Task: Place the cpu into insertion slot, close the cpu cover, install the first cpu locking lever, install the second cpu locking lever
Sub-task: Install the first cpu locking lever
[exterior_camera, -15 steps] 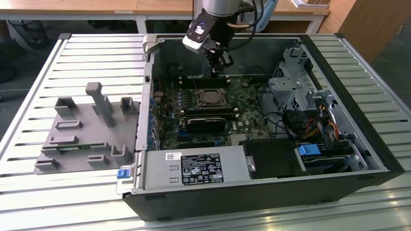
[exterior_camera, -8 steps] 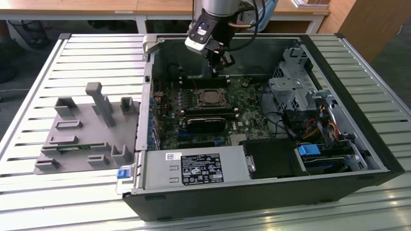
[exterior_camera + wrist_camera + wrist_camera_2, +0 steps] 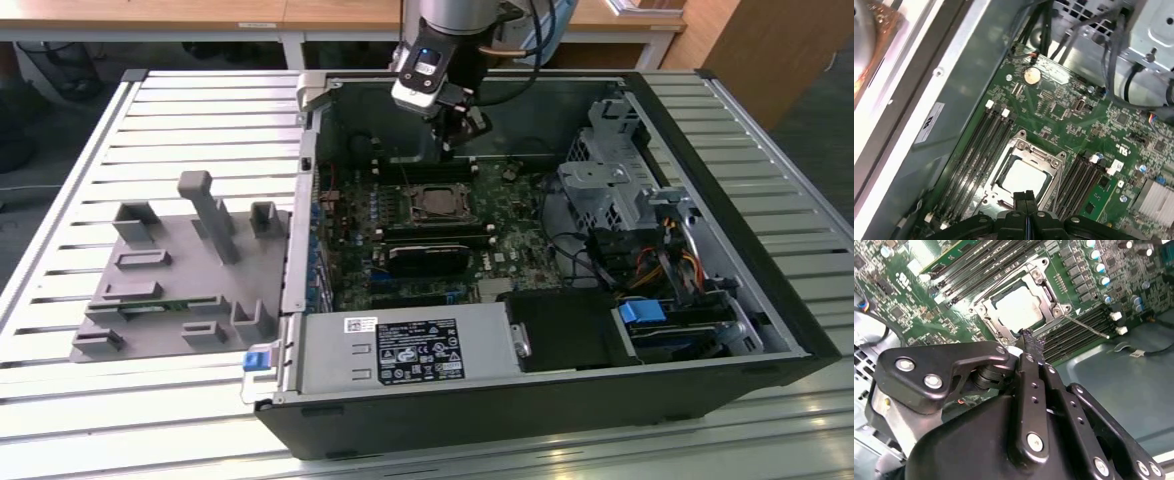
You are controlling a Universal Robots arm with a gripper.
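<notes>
Slatted metal table (image 3: 200, 110), wooden desks (image 3: 160, 12) behind — glare

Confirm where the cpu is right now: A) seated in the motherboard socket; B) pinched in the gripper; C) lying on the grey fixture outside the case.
A: the cpu lies flat on the motherboard, framed by the cpu cover, while the gripper hangs at its edge, shut on nothing.

exterior view: high, far, tilted down over whole open case (image 3: 534, 420) on slatted counter (image 3: 80, 420) | both wrist views: close, looking down past end effector (image 3: 1026, 196) onto motherboard (image 3: 1054, 105) | shared by all three: cpu cover (image 3: 1040, 153)
</notes>
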